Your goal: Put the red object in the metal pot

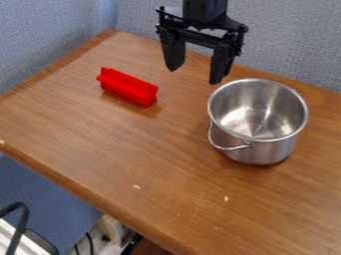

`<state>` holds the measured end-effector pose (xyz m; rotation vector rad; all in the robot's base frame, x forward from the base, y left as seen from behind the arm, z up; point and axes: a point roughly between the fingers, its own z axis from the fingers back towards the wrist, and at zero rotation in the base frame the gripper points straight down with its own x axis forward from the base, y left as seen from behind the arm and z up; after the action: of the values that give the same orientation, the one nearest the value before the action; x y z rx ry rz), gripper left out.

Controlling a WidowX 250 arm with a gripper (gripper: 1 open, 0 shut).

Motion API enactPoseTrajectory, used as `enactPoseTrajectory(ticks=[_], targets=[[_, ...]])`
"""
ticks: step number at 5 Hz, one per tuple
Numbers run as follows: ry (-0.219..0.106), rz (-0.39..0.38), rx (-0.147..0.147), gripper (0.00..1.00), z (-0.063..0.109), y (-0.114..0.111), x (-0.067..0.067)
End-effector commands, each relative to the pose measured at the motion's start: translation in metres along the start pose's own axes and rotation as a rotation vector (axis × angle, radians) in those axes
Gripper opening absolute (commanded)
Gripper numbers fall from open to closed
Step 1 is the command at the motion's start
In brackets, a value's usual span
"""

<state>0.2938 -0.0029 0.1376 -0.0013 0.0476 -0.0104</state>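
Note:
The red object point(128, 86), a small bright red block, lies flat on the wooden table point(120, 149) at the left of centre, slanting down to the right. The metal pot point(257, 121) stands upright at the right, shiny and empty, with a thin wire handle on its near side. My gripper point(197, 64) hangs over the far part of the table, between the block and the pot and above both. Its two black fingers point down and stand wide apart with nothing between them.
The table's front edge drops off to a blue floor. A grey-blue wall runs behind the table. Dark cables and a black frame show below the front edge at the bottom left.

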Motion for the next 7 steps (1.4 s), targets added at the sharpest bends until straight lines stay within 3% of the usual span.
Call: enactPoseTrajectory(ticks=[1, 3, 4, 6, 7], targets=[[0.018, 0.007, -0.002, 1.00, -0.005, 0.001, -0.001], [0.045, 0.086, 0.007, 1.00, -0.016, 0.014, 0.000], [0.017, 0.206, 0.037, 1.00, -0.017, 0.043, 0.007], [-0.031, 0.406, 0.050, 1.00, -0.023, 0.083, 0.017], [-0.077, 0.572, 0.063, 1.00, -0.028, 0.100, 0.024]])
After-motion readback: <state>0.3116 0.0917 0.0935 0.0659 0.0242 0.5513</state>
